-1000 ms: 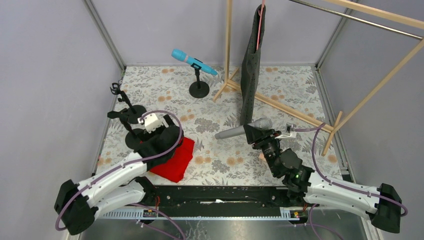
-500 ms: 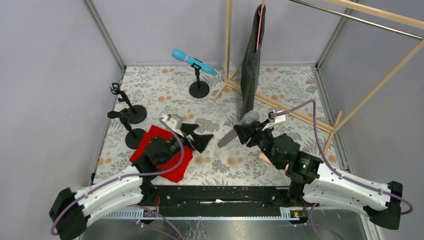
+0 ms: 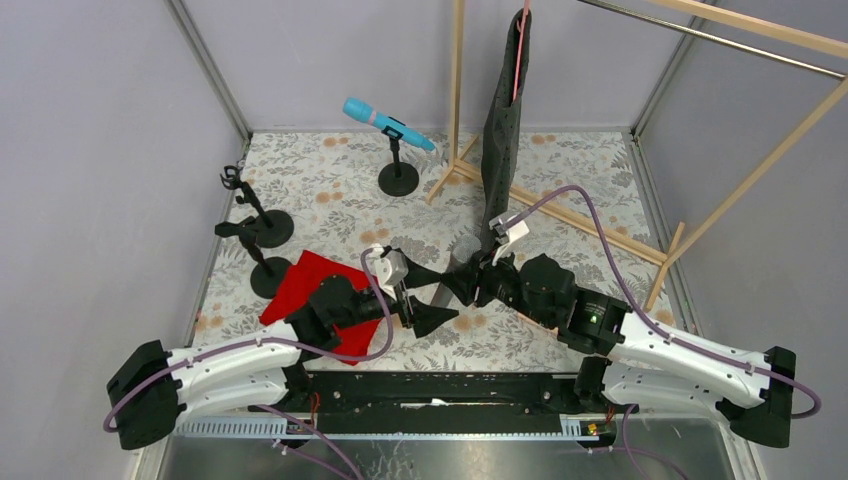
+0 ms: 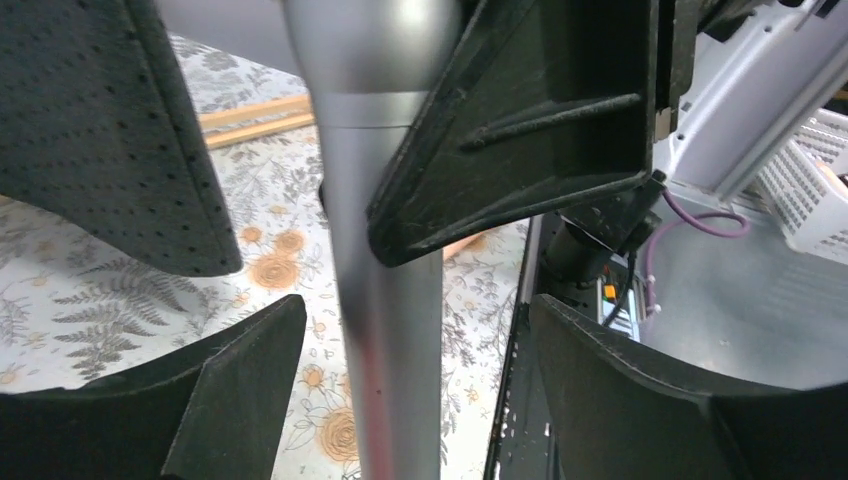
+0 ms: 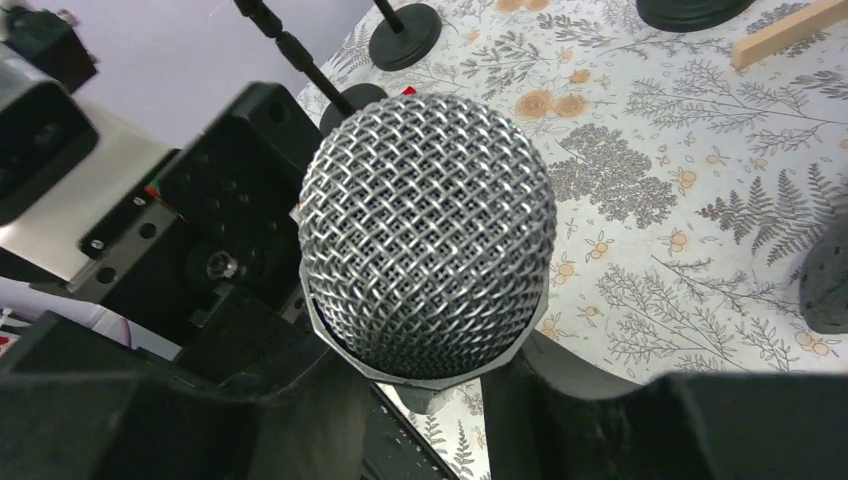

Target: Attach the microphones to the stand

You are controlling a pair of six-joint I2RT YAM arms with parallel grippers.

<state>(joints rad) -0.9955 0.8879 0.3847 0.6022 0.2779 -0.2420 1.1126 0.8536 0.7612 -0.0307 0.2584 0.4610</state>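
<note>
**Table covering** (image 3: 330,180): off-white ground, printed all over with grey fern sprays and orange blossoms.

**Cyan-blue microphone** (image 3: 385,120), upper centre of the top view: bright cyan head and body, with a black clip around it.

**Silver-grey microphone** (image 5: 428,235): woven bright-metal mesh head in the right wrist view, plain satin-grey barrel in the left wrist view.

**Stands** (image 3: 398,180): matte black throughout.

**Cloth** (image 3: 300,280), lower left of centre — solid red, unpatterned.

**Rack** (image 3: 457,80): pale bare wood.

**Hanging garment** (image 3: 503,130): charcoal, finely dotted, with a pink strip at its top.

**Arms** (image 3: 230,360): white shells, black joints, violet cables.

**Walls** (image 3: 100,150) — flat pale lilac-grey.
</note>
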